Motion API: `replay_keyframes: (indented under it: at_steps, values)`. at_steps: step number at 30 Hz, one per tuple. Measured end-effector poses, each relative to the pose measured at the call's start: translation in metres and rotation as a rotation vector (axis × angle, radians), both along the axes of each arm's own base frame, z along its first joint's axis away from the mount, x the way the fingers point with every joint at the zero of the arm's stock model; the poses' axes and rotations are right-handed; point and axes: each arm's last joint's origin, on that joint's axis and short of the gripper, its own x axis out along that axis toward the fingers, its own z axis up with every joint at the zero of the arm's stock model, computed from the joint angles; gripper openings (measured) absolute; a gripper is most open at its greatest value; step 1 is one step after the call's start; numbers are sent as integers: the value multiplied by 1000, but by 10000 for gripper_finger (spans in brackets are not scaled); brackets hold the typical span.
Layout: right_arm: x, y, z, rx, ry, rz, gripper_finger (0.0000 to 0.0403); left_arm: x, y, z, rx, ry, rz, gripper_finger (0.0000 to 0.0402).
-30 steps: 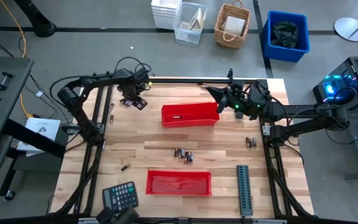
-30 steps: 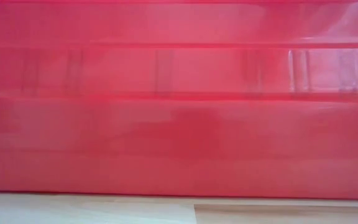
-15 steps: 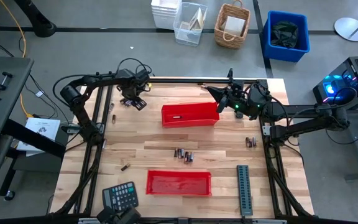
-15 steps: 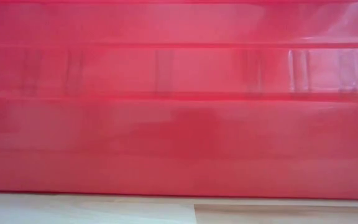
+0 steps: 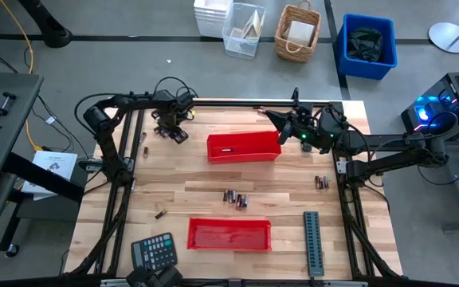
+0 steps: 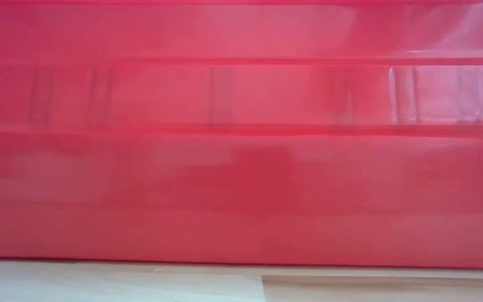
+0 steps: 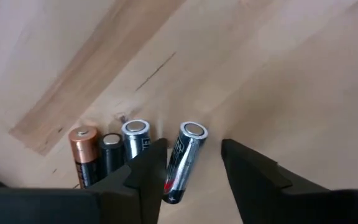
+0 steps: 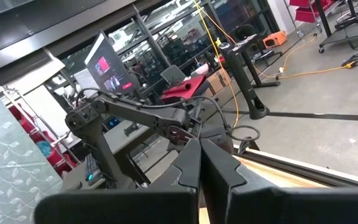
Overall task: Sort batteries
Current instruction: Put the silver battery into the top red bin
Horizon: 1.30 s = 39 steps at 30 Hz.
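Batteries lie scattered over the tabletop [image 5: 213, 191]: a small row near the far left corner under the left hand [image 5: 171, 130], a cluster [image 5: 235, 198] between the two red trays, a pair [image 5: 321, 182] towards the right edge, and a lone one [image 5: 160, 214] near the left side. One more lies inside the far red tray [image 5: 244, 147]; the near red tray [image 5: 229, 233] seems to hold none that I can make out.

In the left wrist view the left hand [image 7: 191, 168] is lowered over that corner row with its fingers [image 7: 145, 177] apart and straddling a silver battery [image 7: 183, 162], which lies tilted between them. They do not look clamped on it yet. Three more batteries, including a copper-topped one [image 7: 83, 152], lie just beside it, the nearest [image 7: 134, 138] almost touching one finger.

The right hand [image 8: 200, 163] hangs raised beyond the far tray, fingers pressed together and holding nothing.

The main risk, as I judge it, is the crowding. A finger closing so near the neighbouring battery could nudge it and set the row rolling. Because the silver battery sits at an angle to the fingers, it may twist or squirt out as they close. A loose pinch on a smooth cylinder could also drop it on the way to a tray.
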Motion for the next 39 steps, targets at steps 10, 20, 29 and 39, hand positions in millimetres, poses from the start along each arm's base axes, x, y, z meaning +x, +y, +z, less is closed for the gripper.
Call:
replay_keyframes:
  at_steps: [10, 20, 29, 39]
  values:
    - [0, 0, 0, -21, 11, -2, 0, 4, -11, 11, -39, -37, -42, 25]
    - [-1, 0, 4, -30, -30, -2, 0, -1, -18, 54, 96, -172, -28, 25]
    - [-3, 1, 11, -128, -32, -1, 0, 0, -42, 110, 266, -442, -17, 25]
    - [-18, 3, 21, -198, -35, 4, 0, 32, -101, 166, 404, -894, -108, 24]
